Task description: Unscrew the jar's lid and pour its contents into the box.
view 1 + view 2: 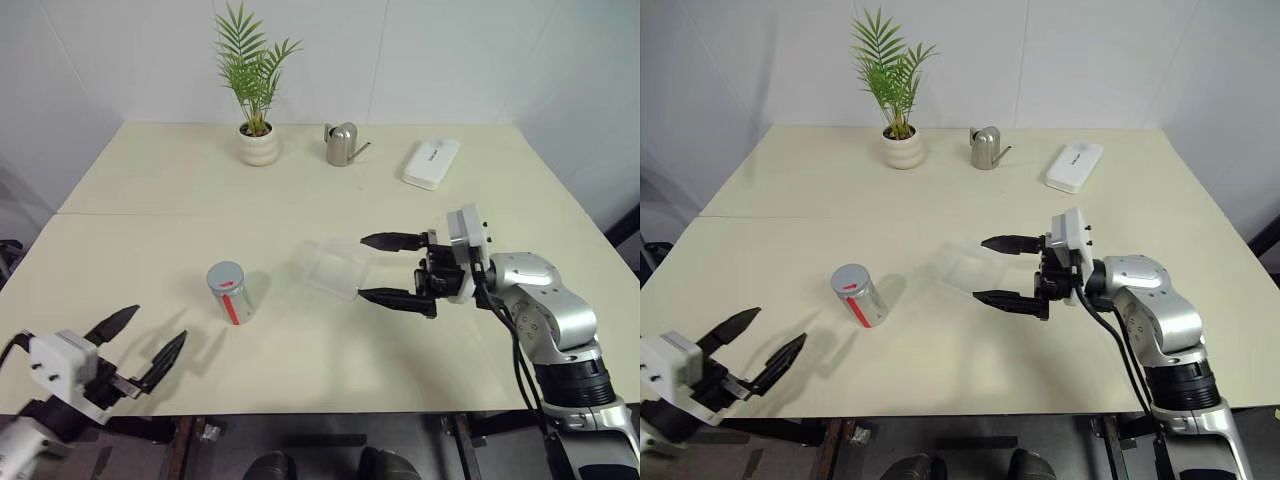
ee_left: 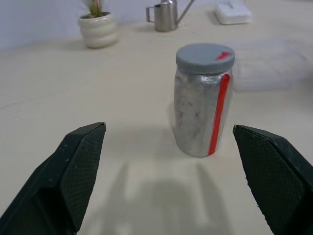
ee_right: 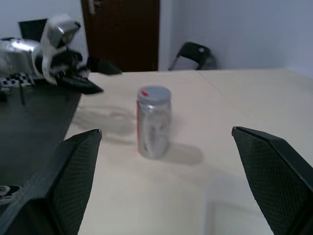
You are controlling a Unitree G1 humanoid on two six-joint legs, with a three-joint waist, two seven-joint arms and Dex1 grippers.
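The jar [image 1: 231,294] stands upright on the table left of centre, silvery with a red stripe, its grey lid [image 1: 225,275] screwed on. The wrist views also catch the jar [image 2: 201,100] [image 3: 153,121]. The clear shallow box [image 1: 335,266] lies to its right. My left gripper [image 1: 148,343] hovers open near the table's front left edge, short of the jar. My right gripper [image 1: 388,268] is open, pointing left, its fingers at the box's right side, above the table. The contents are hidden inside the jar.
At the back of the table stand a potted plant [image 1: 256,140], a metal watering can [image 1: 342,144] and a white oblong case [image 1: 431,162]. Bare tabletop [image 1: 150,230] lies around the jar.
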